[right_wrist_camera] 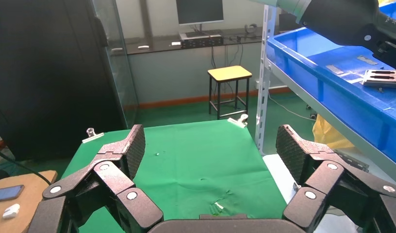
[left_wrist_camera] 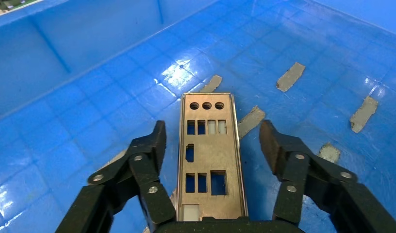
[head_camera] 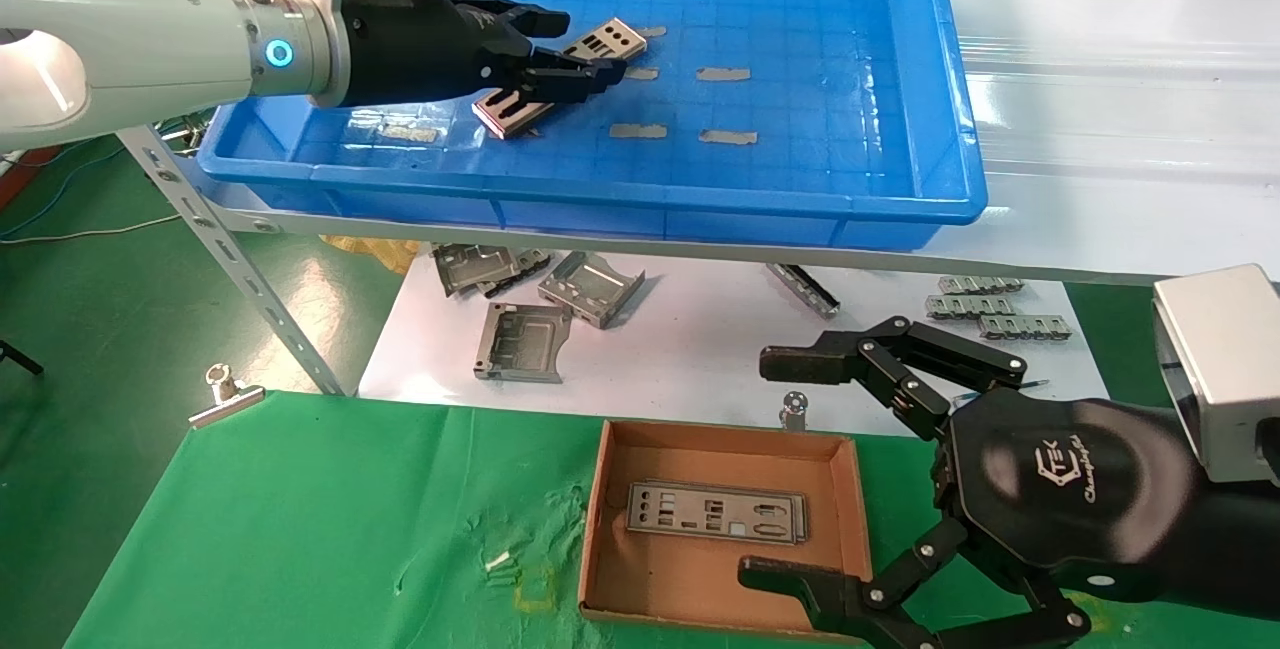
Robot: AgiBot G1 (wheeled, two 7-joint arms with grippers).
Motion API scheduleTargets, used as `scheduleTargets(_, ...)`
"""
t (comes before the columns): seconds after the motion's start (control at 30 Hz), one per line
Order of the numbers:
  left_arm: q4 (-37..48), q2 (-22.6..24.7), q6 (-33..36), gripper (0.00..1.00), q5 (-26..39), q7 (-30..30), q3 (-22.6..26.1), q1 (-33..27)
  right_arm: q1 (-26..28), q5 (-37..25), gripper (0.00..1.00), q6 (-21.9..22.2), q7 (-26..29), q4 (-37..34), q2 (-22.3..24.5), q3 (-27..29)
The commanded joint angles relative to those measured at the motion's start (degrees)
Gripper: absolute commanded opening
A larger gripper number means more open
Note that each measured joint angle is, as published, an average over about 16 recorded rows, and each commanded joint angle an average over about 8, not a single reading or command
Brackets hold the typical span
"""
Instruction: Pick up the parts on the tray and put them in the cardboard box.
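Left gripper [left_wrist_camera: 211,145] down in the tray [head_camera: 940,109], jaws wide open either side of 1 plate [left_wrist_camera: 208,155] lying on the floor, not clamped. Right gripper [head_camera: 790,469] parked by the box [head_camera: 600,529], jaws spread, empty. 2 more plates [head_camera: 716,512] flat in the box

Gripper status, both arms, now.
Left gripper: open, fingers straddling a part in the tray, not clamped.
Right gripper: open, empty, beside the cardboard box.
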Motion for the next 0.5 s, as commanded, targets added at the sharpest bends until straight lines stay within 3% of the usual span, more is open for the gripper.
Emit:
scheduleTargets(0.03, -0.31, 0.02, -0.19, 0.0, 0.02, 0.21, 0.1, 0.12, 0.0, 0.0, 1.0, 0.0, 0.0, 0.0, 0.0, 0.0)
scheduleTargets(0.5, -1.08, -0.05, 0.14, 0.0, -0.41, 0.1, 0.63, 0.36, 0.0, 0.0, 1.0, 0.0, 0.0, 0.0, 0.0, 0.0)
